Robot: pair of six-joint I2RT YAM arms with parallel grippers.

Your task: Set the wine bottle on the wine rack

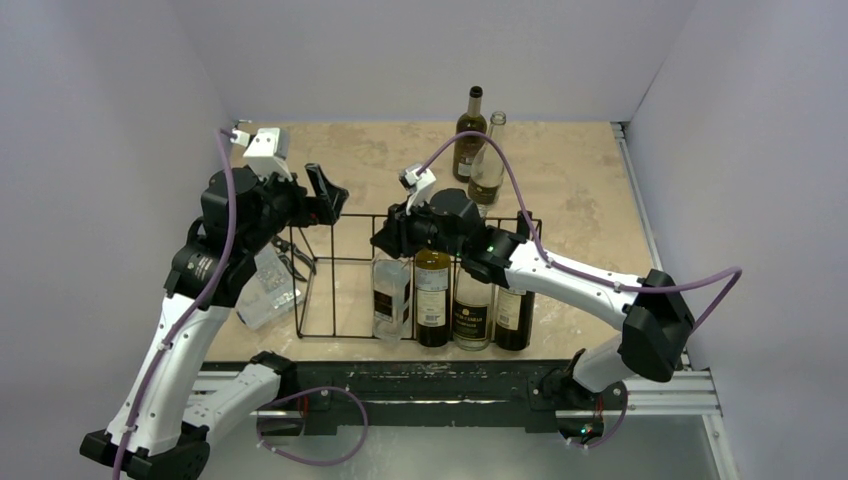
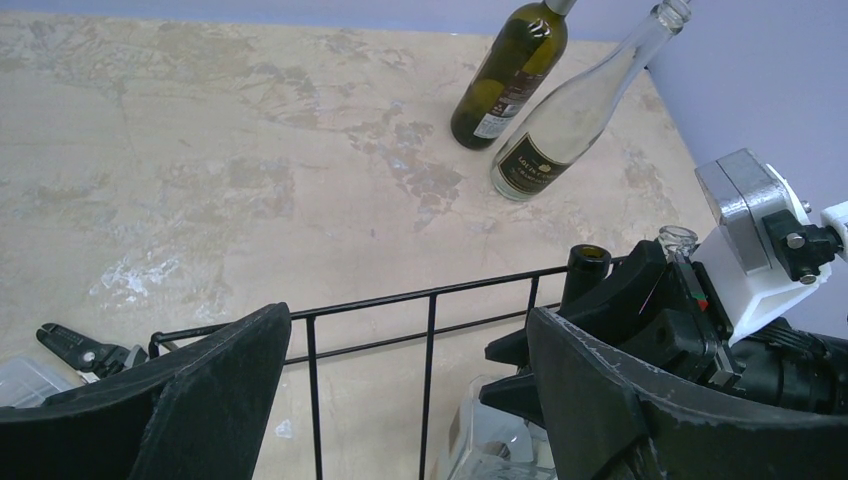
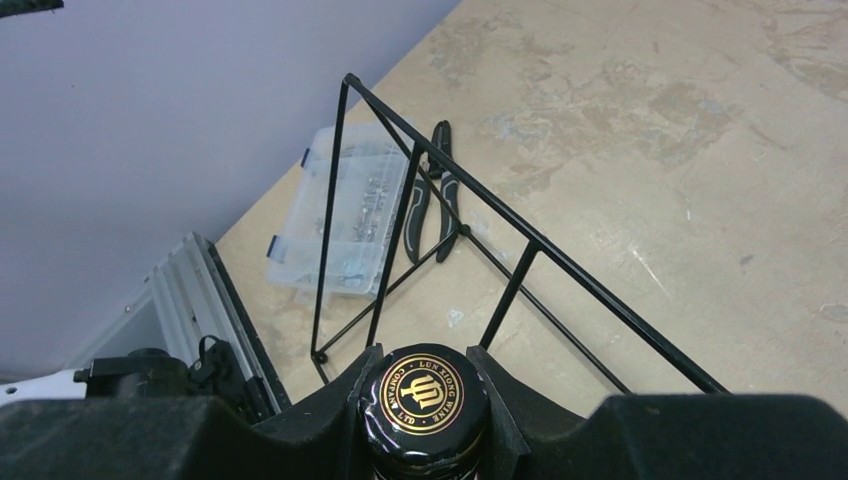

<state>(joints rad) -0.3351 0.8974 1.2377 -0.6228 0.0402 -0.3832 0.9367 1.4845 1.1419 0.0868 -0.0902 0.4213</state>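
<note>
The wine bottle (image 1: 390,298) stands upright inside the wine rack (image 3: 540,245), at the left end of a row with three other bottles (image 1: 472,305). The right gripper (image 1: 392,240) is clamped tight on its top, the fingers pressed to either side of the black-and-gold cap (image 3: 424,397). Whether its base rests on the rack floor or hangs just above it cannot be told. The left gripper (image 1: 327,195) hovers over the rack's far left corner, its jaws wide apart and holding nothing. The bottle is rigid glass, smooth and breakable. Its body looks clear, so it may be empty and fairly light, but that is only a guess. A hold this high leaves the body free to swing like a pendulum and knock the neighbouring glass or the thin wires. The capsule is also a slick surface to pinch. A safer purchase would sit just under the lip, where the neck flares, and any release should be slow and vertical.
</note>
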